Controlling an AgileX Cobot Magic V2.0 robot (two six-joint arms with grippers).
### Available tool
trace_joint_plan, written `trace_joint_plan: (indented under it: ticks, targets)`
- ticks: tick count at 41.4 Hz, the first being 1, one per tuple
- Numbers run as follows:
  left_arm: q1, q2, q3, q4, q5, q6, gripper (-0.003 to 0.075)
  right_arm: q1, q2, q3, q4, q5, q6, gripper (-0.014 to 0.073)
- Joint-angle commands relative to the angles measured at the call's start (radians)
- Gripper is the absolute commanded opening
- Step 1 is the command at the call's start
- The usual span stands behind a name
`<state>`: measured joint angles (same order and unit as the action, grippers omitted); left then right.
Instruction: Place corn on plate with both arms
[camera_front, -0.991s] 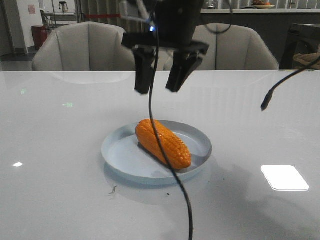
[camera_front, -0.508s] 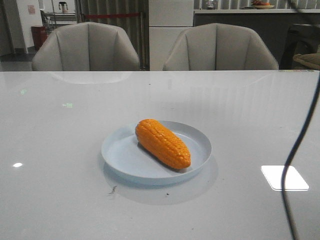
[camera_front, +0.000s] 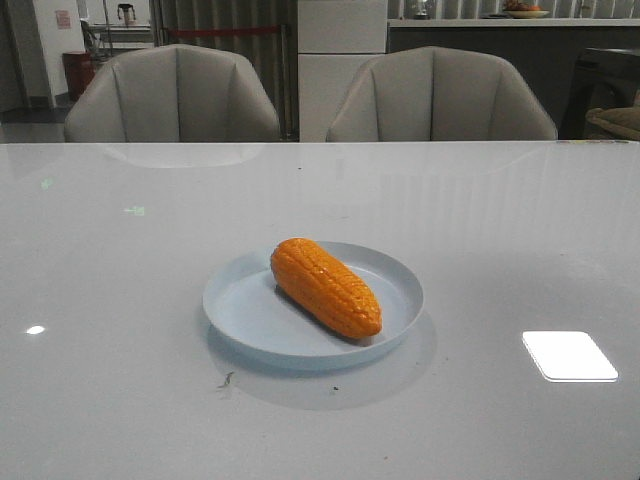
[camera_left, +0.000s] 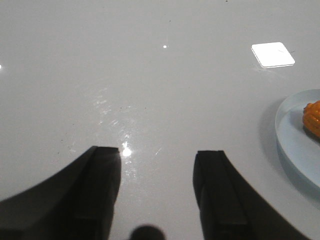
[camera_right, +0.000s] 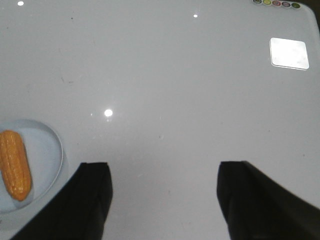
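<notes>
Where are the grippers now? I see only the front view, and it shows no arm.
Observer: The left gripper is over bare table, open and empty, beside the plate.
Operator: And the right one?
Observer: The right gripper is open too, holding nothing, also away from the plate.
Operator: Is the corn touched by anything?
Observer: No. The corn lies alone on the plate; neither gripper is near it.

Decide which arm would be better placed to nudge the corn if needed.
Neither clearly: corn already lies on the plate. Both the left gripper and right gripper are open, over bare table beside it.
</notes>
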<state>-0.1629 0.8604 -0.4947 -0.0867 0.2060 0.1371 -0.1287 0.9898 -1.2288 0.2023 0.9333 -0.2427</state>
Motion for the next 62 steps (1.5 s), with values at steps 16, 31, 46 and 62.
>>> trace_joint_plan:
  ticks: [16,31,46,62]
  targets:
    - [-0.004,-0.009,-0.028,0.006,-0.135,-0.012,0.0401,-0.005,-0.361,0.48,0.022,-0.193,-0.014,0.0552]
    - [-0.004,-0.009,-0.028,0.006,-0.132,-0.012,0.0401,-0.005,-0.36,0.48,0.022,-0.185,-0.014,0.0552]
    - [-0.004,-0.009,-0.028,0.006,-0.131,-0.012,0.0401,-0.005,-0.36,0.48,0.022,-0.185,-0.014,0.0552]
    - [-0.002,-0.015,-0.028,0.006,-0.138,-0.012,0.04,-0.005,-0.36,0.48,0.022,-0.185,-0.014,0.0552]
